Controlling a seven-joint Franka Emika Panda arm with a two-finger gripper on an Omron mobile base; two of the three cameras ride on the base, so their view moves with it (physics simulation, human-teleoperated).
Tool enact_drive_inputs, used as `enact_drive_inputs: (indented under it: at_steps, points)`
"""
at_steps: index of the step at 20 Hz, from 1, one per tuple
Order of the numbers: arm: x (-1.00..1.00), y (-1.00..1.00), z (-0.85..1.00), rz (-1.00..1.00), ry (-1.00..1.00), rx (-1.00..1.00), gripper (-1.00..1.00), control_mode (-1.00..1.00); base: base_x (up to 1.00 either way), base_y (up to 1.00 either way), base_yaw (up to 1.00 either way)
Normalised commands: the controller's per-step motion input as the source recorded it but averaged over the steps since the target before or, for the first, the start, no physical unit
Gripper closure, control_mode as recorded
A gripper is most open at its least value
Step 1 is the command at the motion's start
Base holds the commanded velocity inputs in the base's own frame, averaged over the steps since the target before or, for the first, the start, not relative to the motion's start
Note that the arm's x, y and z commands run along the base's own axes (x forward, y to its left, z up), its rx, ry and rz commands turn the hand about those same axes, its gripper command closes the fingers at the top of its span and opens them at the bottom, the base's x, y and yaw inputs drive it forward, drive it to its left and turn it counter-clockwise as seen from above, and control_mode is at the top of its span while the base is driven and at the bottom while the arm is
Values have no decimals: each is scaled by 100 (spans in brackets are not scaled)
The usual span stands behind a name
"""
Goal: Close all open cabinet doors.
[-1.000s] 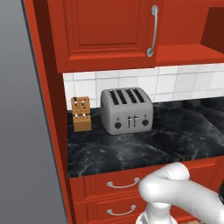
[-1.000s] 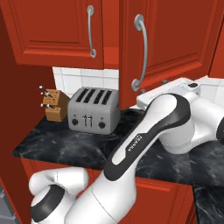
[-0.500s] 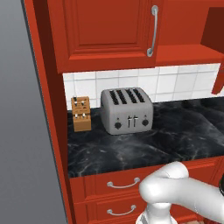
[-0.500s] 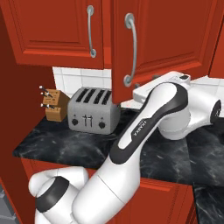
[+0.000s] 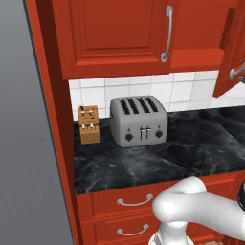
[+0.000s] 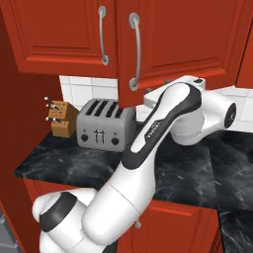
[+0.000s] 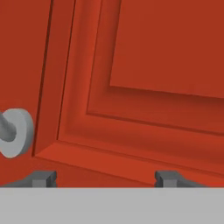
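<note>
Two tall red cabinet doors hang above the counter. The left cabinet door [image 6: 54, 29] lies flush, its silver handle [image 6: 102, 34] upright. The right cabinet door [image 6: 188, 39] stands partly swung out; its edge and handle [image 5: 237, 72] show at the right of the left base view. My arm [image 6: 168, 113] reaches up in front of this door's lower edge. In the hand view my gripper [image 7: 105, 178] faces the door's raised panel [image 7: 144, 87] at close range, next to the handle's round foot [image 7: 15, 131]. Its fingertips [image 7: 43, 178] stand wide apart with nothing between them.
A grey four-slot toaster [image 5: 139, 122] and a wooden knife block [image 5: 89, 124] stand on the black marble counter [image 5: 191, 148]. Red drawers [image 5: 134, 201] with horizontal handles sit below. A tall grey panel [image 5: 24, 143] bounds the left side.
The right cabinet door has swung toward its frame, its handle sliding left in the right base view. My arm has followed it. The door's edge has entered the left base view.
</note>
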Motion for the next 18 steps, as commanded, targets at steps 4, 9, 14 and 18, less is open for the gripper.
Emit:
enact_drive_inputs:
  at_steps: [4, 9, 14, 18]
  points:
    - [64, 56, 0, 0, 0, 0, -100, -100, 0, 0, 0]
    - [65, 54, 0, 0, 0, 0, -100, -100, 0, 0, 0]
    - [66, 52, 0, 0, 0, 1, -100, -100, 0, 0, 0]
    - [66, 54, 0, 0, 2, 1, -100, -100, 0, 0, 0]
